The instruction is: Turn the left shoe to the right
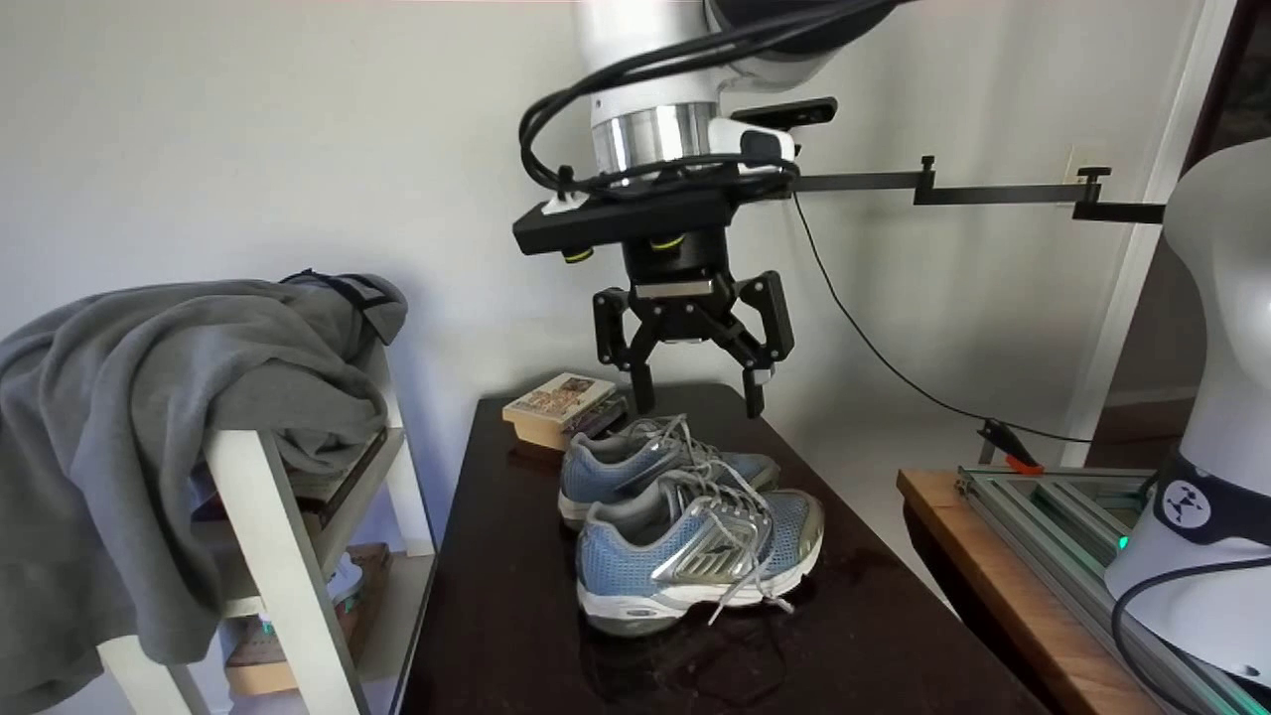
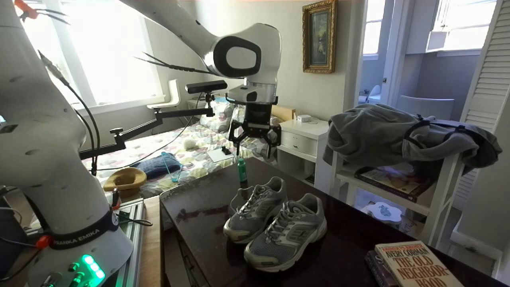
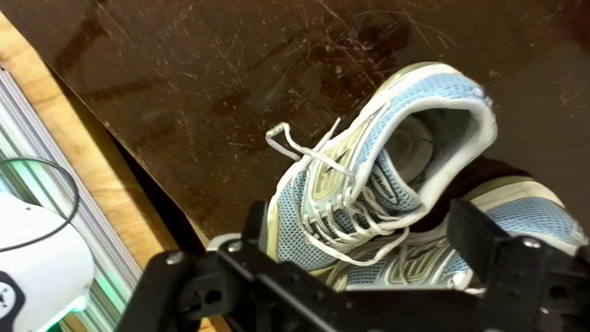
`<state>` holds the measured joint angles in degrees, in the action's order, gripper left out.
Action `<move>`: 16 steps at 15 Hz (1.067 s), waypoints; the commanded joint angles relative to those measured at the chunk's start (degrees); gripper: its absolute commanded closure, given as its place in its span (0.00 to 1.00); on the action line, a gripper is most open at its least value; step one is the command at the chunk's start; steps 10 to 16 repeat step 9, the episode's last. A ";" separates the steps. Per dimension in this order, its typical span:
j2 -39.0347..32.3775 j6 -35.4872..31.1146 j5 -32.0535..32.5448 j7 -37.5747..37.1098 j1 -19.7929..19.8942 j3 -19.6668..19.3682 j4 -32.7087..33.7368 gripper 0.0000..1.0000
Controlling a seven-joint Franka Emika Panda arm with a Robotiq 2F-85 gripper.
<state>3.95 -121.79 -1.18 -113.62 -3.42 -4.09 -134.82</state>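
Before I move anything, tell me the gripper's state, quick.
Gripper: open, fingers spread apart, holding nothing.

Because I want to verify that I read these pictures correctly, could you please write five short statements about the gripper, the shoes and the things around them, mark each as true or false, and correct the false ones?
1. The gripper is open and apart from the shoes. True.
2. The shoes lie on their sides. False: they stand on their soles, on the dark table.
3. The grey cloth hangs over a white shelf. True.
4. The two toes point in opposite directions. False: they point roughly the same way.
5. A tan book lies on top of a darker book. True.
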 commanded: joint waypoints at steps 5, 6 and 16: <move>1.12 0.98 -3.02 -12.02 2.48 3.18 0.05 0.00; 1.12 0.97 -3.05 -13.05 2.49 3.31 0.05 0.00; 1.12 0.97 -3.10 -13.90 2.58 3.35 0.05 0.00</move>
